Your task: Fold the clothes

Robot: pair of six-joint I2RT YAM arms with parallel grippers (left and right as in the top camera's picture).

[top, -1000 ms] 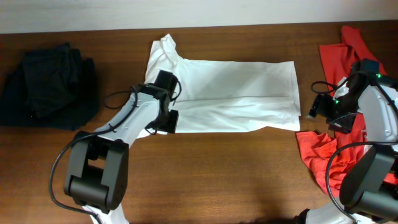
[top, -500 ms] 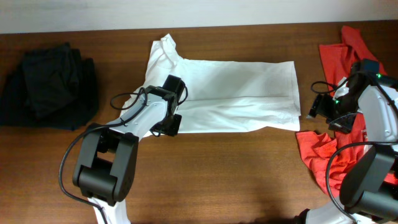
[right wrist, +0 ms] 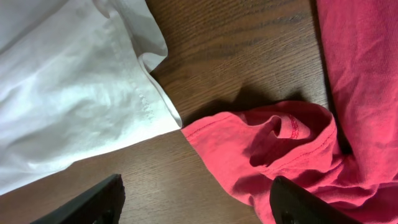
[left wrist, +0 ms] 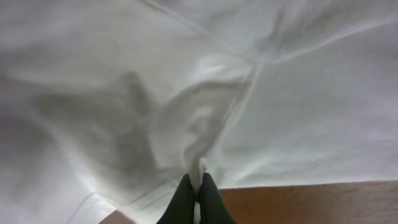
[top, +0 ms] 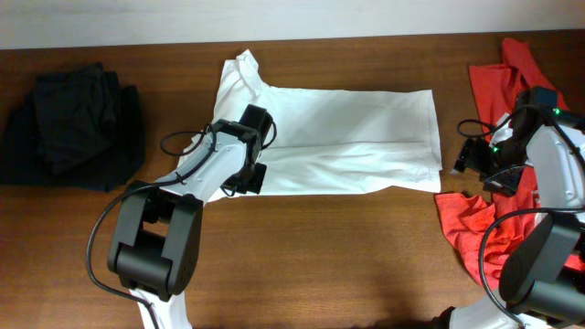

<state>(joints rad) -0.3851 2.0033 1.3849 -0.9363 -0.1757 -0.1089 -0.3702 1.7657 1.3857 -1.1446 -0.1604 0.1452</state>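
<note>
A dark wooden table point(top: 320, 265) fills the overhead view, with a pale wall strip along its 12 o'clock edge. The white T-shirt point(top: 347, 137) lies spread as a wide band across the centre, one sleeve poking out toward 11 o'clock. The red T-shirt point(top: 475, 228) is crumpled at the 3 o'clock side, and a heap of dark clothes point(top: 73, 128) sits at 9 o'clock.

The left jaws are pressed together on a ridge of the white T-shirt point(left wrist: 280, 124) at its 7 o'clock edge, with bare wood just beyond them. The right jaws stand spread and hold nothing. They hover above the gap where the white T-shirt's point(right wrist: 62, 93) hem corner nearly meets the red T-shirt point(right wrist: 348, 93), at the white shirt's 4 o'clock corner.

The step in hand looks like a fold of the white shirt, gripped at one end only. Next, the left jaws will open and move up over the white shirt's left end, while the right arm stays still. If only one side is lifted, the soft cloth would probably skew or bunch.

No basket, box or other container is in view, and the garments lie directly on the wood.
</note>
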